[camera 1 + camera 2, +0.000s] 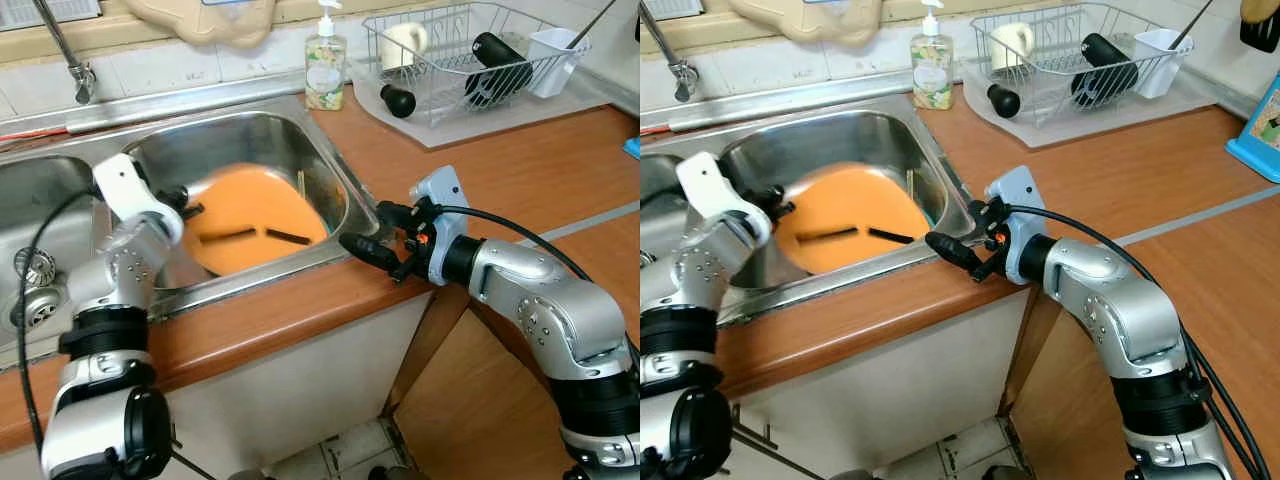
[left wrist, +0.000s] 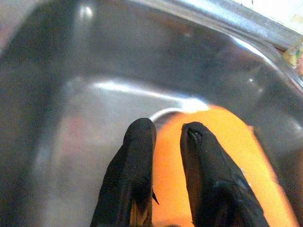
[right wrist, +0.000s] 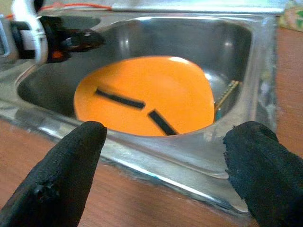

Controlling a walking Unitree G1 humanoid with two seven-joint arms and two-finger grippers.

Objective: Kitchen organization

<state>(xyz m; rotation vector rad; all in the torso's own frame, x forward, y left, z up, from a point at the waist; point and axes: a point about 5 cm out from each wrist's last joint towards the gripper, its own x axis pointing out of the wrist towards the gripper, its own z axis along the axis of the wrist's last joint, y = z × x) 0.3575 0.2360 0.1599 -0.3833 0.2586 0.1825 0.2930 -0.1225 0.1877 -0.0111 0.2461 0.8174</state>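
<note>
Wooden counter (image 1: 520, 180) with a steel sink (image 1: 330, 160) set in. Lying tilted in the basin, an orange plate (image 1: 255, 215) with two dark strips on it. Behind, a dish rack (image 1: 470, 60) on the counter and a soap bottle (image 1: 325, 65) by the sink's corner. Reaching into the basin, left gripper (image 2: 163, 142), fingers slightly parted at the plate's edge; whether gripping it, cannot tell. Hovering at the sink's front rim, right gripper (image 3: 165, 156), spread wide, holding nothing.

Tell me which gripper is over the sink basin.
The left gripper: it reaches into the basin at the orange plate. The right gripper sits open over the wooden counter edge.
</note>
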